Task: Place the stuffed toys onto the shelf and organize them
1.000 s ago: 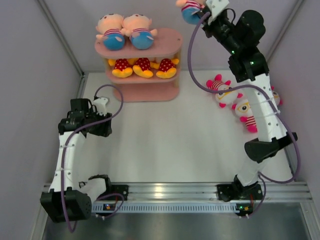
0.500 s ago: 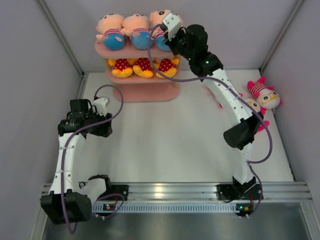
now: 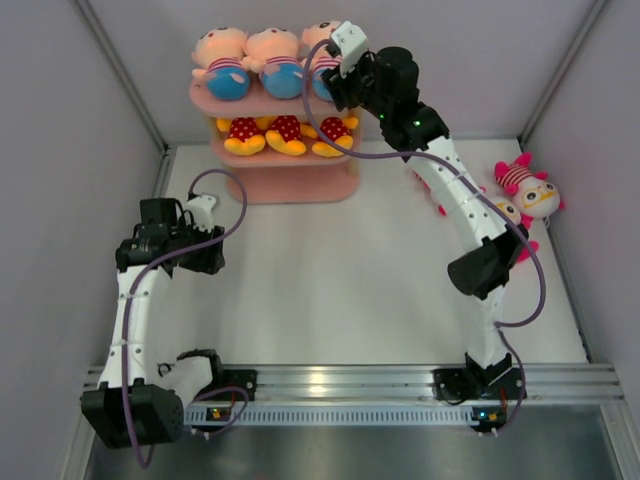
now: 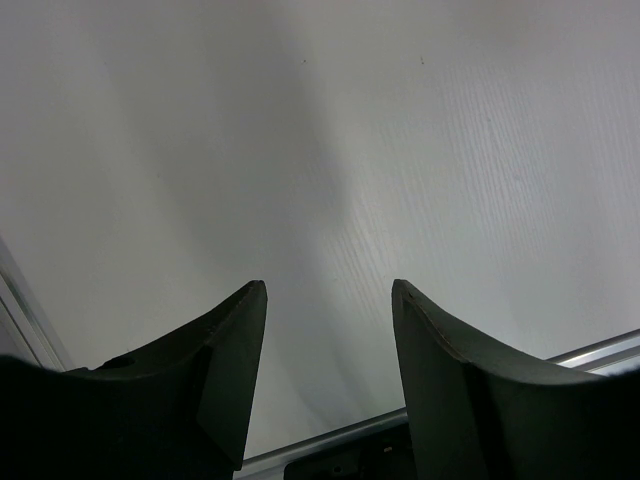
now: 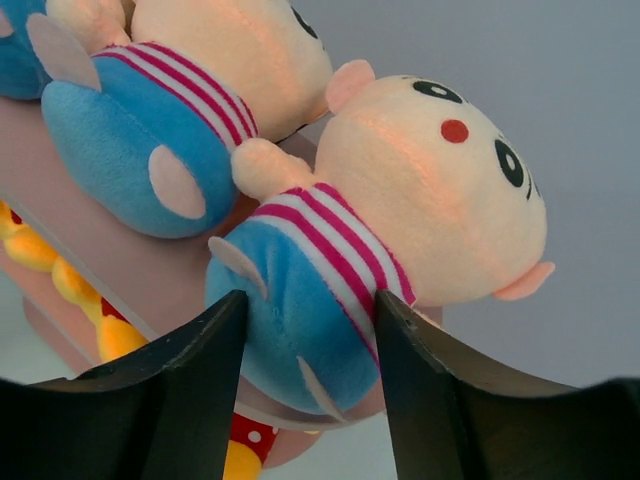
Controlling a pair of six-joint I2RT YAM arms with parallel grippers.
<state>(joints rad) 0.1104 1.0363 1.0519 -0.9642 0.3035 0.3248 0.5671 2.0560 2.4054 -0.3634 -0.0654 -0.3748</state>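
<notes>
The pink shelf [image 3: 275, 106] stands at the back. Two peach-headed dolls [image 3: 222, 62] [image 3: 275, 62] lie on its top board, and a third doll [image 5: 420, 190] lies beside them at the right end. My right gripper [image 3: 330, 75] is open around that third doll's blue pants [image 5: 300, 330], a finger on each side. Three yellow-orange toys [image 3: 287, 135] fill the middle tier. A white-faced pink-tufted toy [image 3: 530, 188] lies at the right, another [image 3: 505, 215] is partly hidden behind the right arm. My left gripper [image 4: 328, 290] is open and empty over the table at the left [image 3: 205, 258].
The grey side walls close in on both sides. The metal rail [image 3: 340, 380] with both arm bases runs along the near edge. The right arm stretches diagonally from its base to the shelf top, passing over the toys at the right.
My right arm swung left from the back right corner, carrying the doll to the shelf's top board beside the other two. Its jaws have opened. The left arm has not moved.
</notes>
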